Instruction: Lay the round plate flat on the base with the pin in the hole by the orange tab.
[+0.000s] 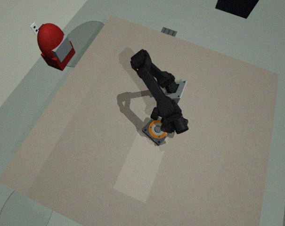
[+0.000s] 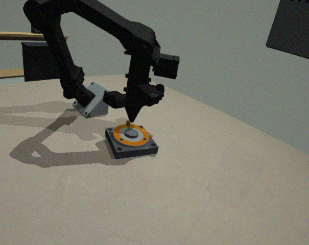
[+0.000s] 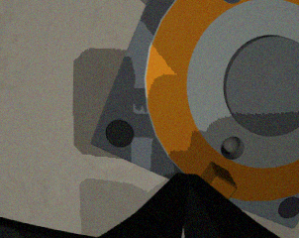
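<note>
Orange-ringed round plate on its dark square base, the closed gripper poised at the tab.

The round plate with an orange outer ring and grey inner ring sits on the dark grey square base, around the grey round post at its middle, roughly mid-tabletop. A small upright orange tab stands at the plate's far rim. In the wrist view a small hole in the grey ring lies close to the tab; whether the pin is inside it cannot be told. The black gripper points straight down, fingers pressed together into one tip and holding nothing, just beside the tab; contact cannot be judged. Behind, the black arm arches from its light grey angled mount.
</note>
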Action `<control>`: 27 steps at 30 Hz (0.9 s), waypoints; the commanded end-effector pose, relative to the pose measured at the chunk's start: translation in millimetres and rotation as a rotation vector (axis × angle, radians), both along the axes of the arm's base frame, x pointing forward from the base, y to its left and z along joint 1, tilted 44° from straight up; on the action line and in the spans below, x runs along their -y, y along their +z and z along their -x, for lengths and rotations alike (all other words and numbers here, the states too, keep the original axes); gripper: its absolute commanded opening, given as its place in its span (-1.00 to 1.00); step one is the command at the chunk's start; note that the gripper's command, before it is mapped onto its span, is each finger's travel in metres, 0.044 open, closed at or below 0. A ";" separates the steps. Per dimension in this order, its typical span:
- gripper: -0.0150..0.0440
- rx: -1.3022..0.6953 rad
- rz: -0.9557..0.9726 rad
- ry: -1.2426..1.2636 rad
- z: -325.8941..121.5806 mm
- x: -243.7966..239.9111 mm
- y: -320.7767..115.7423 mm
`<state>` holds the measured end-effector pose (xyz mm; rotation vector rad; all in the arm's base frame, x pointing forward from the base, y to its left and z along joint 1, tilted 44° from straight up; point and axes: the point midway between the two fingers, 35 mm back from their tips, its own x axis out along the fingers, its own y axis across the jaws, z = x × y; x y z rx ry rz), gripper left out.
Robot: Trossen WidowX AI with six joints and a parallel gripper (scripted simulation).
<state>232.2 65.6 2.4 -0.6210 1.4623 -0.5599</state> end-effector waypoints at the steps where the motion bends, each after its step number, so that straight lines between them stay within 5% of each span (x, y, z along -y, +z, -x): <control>1: -0.49 -0.004 0.004 -0.002 3.3 3.2 1.2; 27: -0.49 -0.010 0.011 0.002 7.6 -18.1 28.9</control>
